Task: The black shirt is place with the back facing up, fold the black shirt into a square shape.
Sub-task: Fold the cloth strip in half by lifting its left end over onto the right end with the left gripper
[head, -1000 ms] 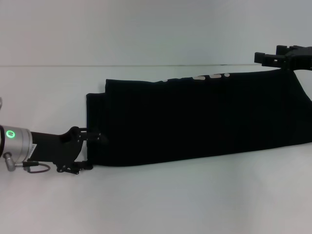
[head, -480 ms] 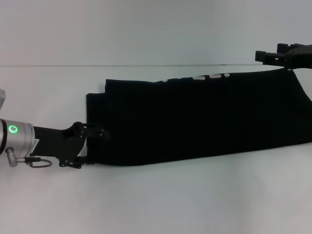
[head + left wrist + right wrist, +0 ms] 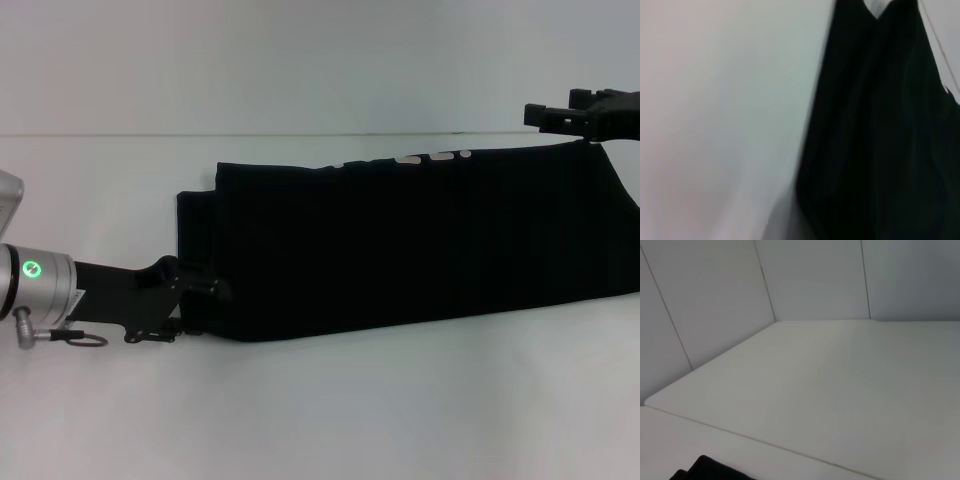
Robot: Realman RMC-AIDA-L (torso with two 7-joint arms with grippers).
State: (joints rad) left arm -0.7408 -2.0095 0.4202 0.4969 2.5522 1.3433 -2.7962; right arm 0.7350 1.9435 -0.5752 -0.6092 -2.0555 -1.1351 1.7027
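At the counter's (image 3: 320,420) left side, the left tool (image 3: 205,292) presses into the shirt's (image 3: 420,240) near-left corner; its fingers are apart. The shirt lies as a long band across the counter. The right tool (image 3: 545,115) hangs at the far right corner, likewise open.

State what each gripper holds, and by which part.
Neither holds anything. The left gripper meets the black shirt at its near-left corner; the right gripper is at its far-right corner.
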